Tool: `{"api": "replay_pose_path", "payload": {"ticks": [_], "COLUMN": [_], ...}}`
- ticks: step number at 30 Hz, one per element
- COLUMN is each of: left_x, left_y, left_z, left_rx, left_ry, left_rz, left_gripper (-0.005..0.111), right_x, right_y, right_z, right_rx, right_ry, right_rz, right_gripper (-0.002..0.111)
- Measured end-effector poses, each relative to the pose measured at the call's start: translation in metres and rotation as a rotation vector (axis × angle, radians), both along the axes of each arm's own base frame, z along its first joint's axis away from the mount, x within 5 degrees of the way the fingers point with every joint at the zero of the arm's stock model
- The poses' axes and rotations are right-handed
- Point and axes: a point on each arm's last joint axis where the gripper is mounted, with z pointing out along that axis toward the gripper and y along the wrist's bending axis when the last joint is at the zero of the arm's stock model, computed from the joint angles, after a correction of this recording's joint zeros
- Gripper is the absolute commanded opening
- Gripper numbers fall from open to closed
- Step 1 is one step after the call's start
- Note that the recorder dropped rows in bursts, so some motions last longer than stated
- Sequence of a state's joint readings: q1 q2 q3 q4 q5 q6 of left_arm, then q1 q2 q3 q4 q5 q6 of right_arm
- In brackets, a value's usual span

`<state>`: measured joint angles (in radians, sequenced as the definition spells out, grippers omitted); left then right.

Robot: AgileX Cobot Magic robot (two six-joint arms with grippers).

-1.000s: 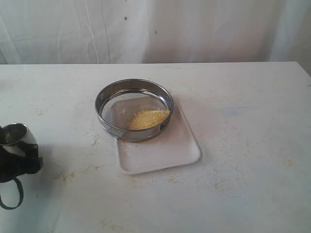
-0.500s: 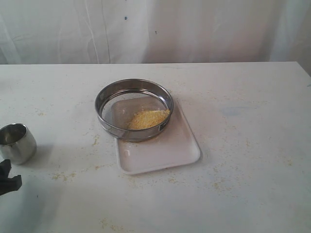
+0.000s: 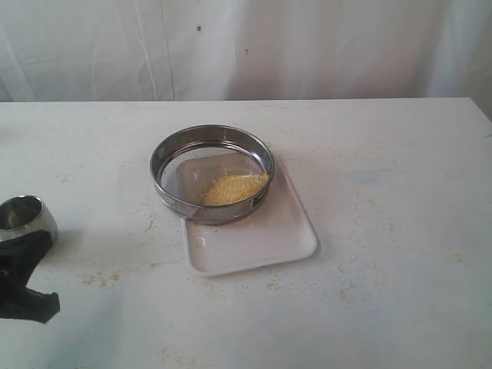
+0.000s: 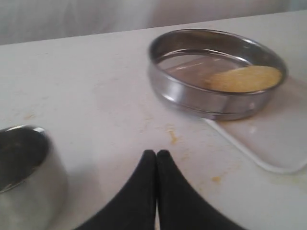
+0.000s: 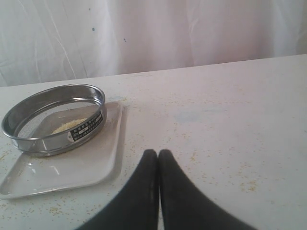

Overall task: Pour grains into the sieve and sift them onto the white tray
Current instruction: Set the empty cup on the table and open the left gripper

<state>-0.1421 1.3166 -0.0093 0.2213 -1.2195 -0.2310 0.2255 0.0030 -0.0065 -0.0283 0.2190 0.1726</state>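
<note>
Steel rounded cup (image 3: 23,217) now stands freed on the tabletop (image 3: 384,138), black left end effector (image 4: 156,154) pinched closed, empty. Pouring looks done: yellow-beige grains (image 3: 234,188) heaped in round steel mesh sieve (image 3: 184,206) atop flat white rectangular tray (image 3: 261,238). Right end effector (image 5: 159,153) closed, empty; sifting pending.

The sieve (image 3: 201,211) sat on the far end of the tray (image 3: 261,238), near the middle of the table (image 3: 384,192), and overhung the tray's far rim. Grains (image 3: 234,188) lay in a yellow heap inside it, against the wall towards the right edge. A steel cup (image 3: 23,215) stood upright at the left edge. The dark left gripper (image 3: 31,269) was close beside it, towards the near-left corner. Contact could not be told.
</note>
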Motion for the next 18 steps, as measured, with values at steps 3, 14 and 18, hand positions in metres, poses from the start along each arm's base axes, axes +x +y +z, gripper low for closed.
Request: {"api": "replay_pose_path", "payload": {"ticks": [3,14,18], "left_x": [-0.004,0.003,0.008], "left_y": [-0.009,-0.033,-0.031], "left_z": [0.002,0.016,0.020], "left_rx": [0.031,0.073,0.016], "left_ry": [-0.020,-0.094,-0.086], "left_rz": [-0.115,-0.401,-0.359], "left_gripper": [0.000,0.000,0.000], "right_x": [0.000,0.000,0.000], "right_y": [0.000,0.000,0.000], "right_z": [0.000,0.000,0.000], "right_rx": [0.000,0.000,0.002], "right_ry": [0.000,0.000,0.000], "right_rz": [0.000,0.000,0.000], "right_gripper": [0.000,0.000,0.000]}}
